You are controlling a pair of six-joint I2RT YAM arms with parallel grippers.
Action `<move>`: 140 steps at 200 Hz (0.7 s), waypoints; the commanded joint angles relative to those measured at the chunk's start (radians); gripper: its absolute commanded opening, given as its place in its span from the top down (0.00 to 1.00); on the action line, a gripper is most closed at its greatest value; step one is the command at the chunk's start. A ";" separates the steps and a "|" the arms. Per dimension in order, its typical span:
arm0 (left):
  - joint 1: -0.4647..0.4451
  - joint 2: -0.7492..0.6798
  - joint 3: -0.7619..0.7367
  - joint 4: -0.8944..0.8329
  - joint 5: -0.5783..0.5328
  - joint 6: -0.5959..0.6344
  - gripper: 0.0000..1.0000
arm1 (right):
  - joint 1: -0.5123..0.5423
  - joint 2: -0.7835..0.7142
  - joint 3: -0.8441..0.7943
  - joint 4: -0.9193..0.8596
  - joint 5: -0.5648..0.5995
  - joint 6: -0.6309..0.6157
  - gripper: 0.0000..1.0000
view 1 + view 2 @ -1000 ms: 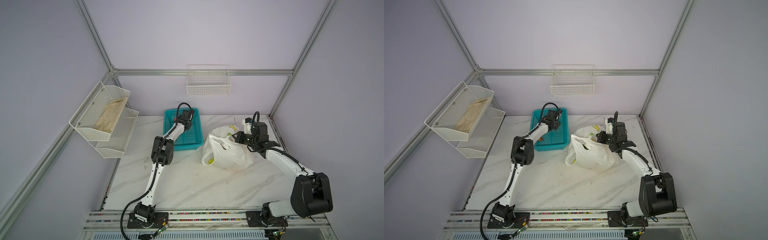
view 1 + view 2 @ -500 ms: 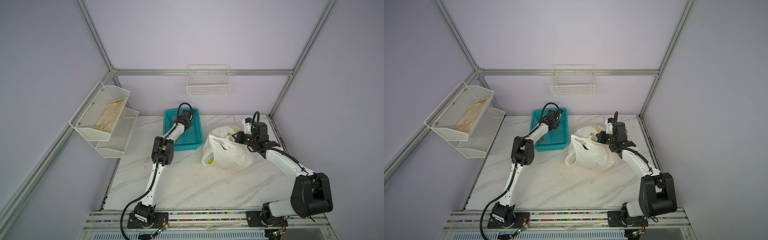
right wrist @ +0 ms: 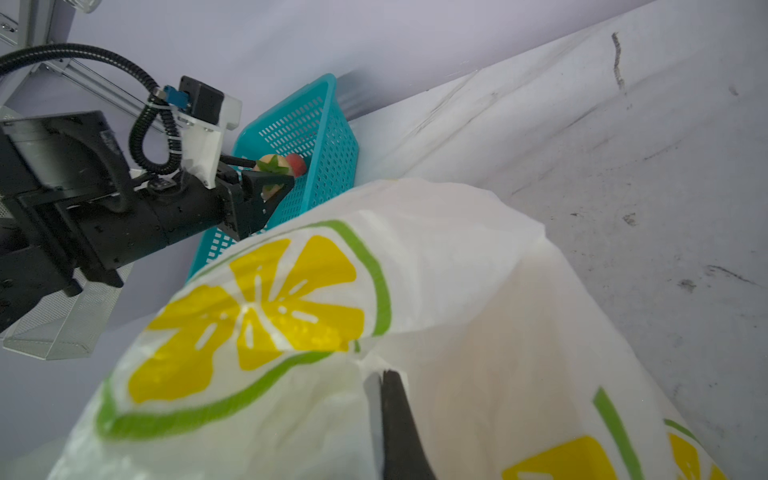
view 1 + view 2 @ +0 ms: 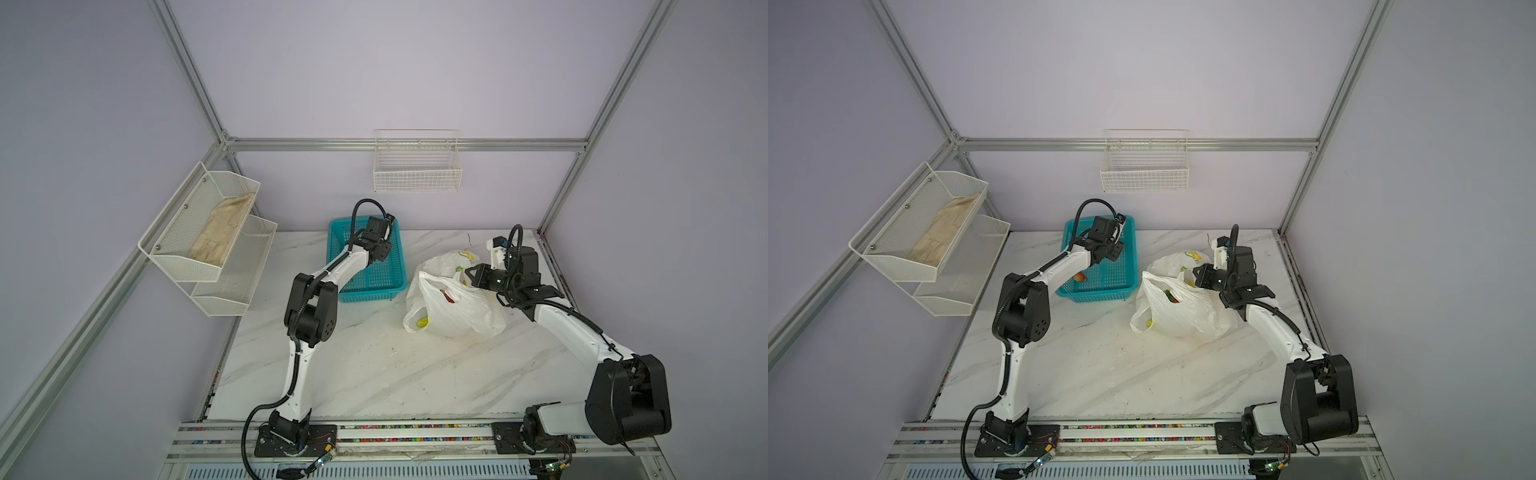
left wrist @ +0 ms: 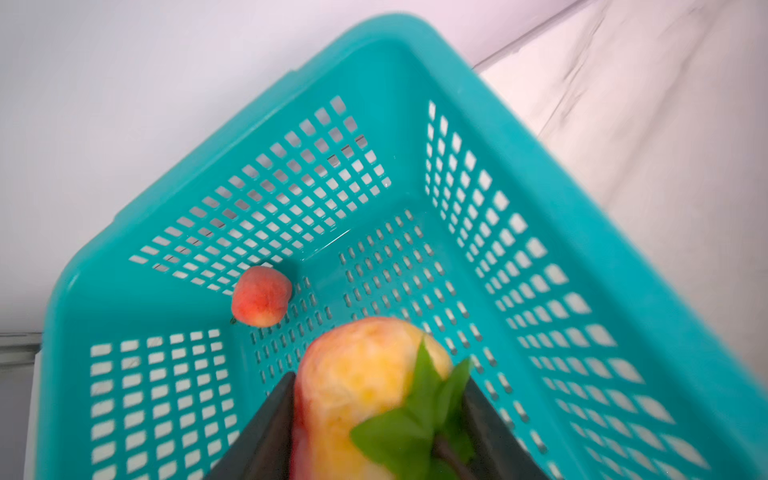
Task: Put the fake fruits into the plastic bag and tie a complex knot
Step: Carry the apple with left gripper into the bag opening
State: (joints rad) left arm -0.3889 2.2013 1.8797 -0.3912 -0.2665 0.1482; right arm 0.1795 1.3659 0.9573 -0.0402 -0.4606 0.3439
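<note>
Over the teal basket (image 4: 370, 296), far side of the table: left gripper (image 5: 380, 374) is clamped on a yellow-orange leafy fake fruit (image 5: 357, 357), which looks clear of the basket floor. The plastic bag (image 4: 457, 316) sits just right of the basket. Right gripper (image 3: 384, 376) is pinched shut on its rim, propping the mouth open.

Risks:
- The fruit is glossy and rounded, so it could squirt out of the jaws on the carry.
- The bag is held at one point only. Thin film may sag and close the mouth, so the drop would hit the rim.

Views:
- Only the wrist views clearly show a pink-red fruit (image 5: 261, 296) in the basket corner.
- Only a top view shows a red fruit (image 4: 449, 296) inside the bag.
- Handles are untied.
</note>
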 commanded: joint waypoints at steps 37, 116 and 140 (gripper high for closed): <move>-0.026 -0.410 -0.422 0.089 0.171 -0.326 0.60 | -0.005 -0.044 0.008 -0.006 -0.005 0.015 0.95; -0.271 -0.889 -0.910 0.220 0.404 -0.548 0.62 | -0.005 -0.017 0.031 0.009 -0.032 0.002 0.95; -0.327 -0.877 -0.905 0.249 0.446 -0.575 0.62 | -0.005 -0.019 0.017 0.036 -0.067 0.029 0.94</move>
State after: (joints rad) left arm -0.6827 1.3216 1.0077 -0.2211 0.1009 -0.3538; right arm 0.1791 1.3468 0.9577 -0.0380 -0.4911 0.3553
